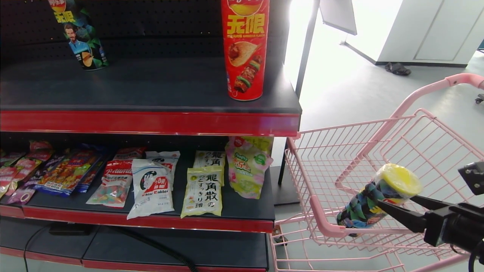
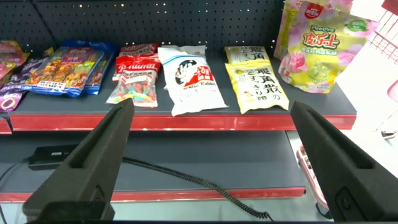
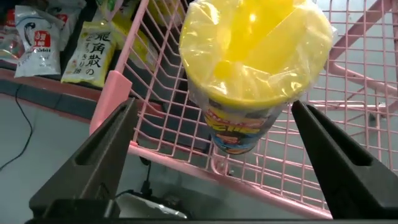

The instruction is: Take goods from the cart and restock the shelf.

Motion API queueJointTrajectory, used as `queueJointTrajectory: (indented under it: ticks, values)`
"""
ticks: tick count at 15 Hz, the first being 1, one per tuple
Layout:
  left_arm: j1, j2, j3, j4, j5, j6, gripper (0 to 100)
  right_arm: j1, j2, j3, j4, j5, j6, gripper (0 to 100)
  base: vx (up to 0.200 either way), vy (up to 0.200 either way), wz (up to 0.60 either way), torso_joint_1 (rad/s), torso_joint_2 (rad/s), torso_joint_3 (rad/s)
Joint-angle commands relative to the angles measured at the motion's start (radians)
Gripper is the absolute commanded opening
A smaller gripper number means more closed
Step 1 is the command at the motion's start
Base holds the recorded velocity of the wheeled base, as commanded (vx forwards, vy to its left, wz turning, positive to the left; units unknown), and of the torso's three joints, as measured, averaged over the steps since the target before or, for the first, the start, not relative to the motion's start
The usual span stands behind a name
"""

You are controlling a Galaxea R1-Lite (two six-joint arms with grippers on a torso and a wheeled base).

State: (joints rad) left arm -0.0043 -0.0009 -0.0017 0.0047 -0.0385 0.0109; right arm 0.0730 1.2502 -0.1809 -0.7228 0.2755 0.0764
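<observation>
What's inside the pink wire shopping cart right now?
One patterned chip can with a yellow lid, tilted, its base by the rim of the pink wire shopping cart, flanked by the open right gripper. The cart floor beneath the can and gripper is bare.

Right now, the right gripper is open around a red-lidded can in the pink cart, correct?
No, the lid is yellow, as the right wrist view shows. The right gripper is open around that can in the pink cart.
</observation>
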Motion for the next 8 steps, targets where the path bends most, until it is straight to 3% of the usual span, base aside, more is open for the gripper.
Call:
queueJointTrajectory:
  ticks: [1,4,8]
  values:
    - [0.0,0.001,0.0,0.0,0.0,0.0,100,-0.007,-0.023,0.012,0.003,0.008,-0.004,100,0.0,0.0,0.0,0.0,0.0,0.0]
    - [0.0,0.001,0.0,0.0,0.0,0.0,100,-0.125,-0.052,0.054,0.0,0.01,-0.056,100,0.0,0.0,0.0,0.0,0.0,0.0]
    - [0.0,0.001,0.0,0.0,0.0,0.0,100,-0.136,-0.196,0.095,0.037,0.076,-0.138,100,0.0,0.0,0.0,0.0,0.0,0.0]
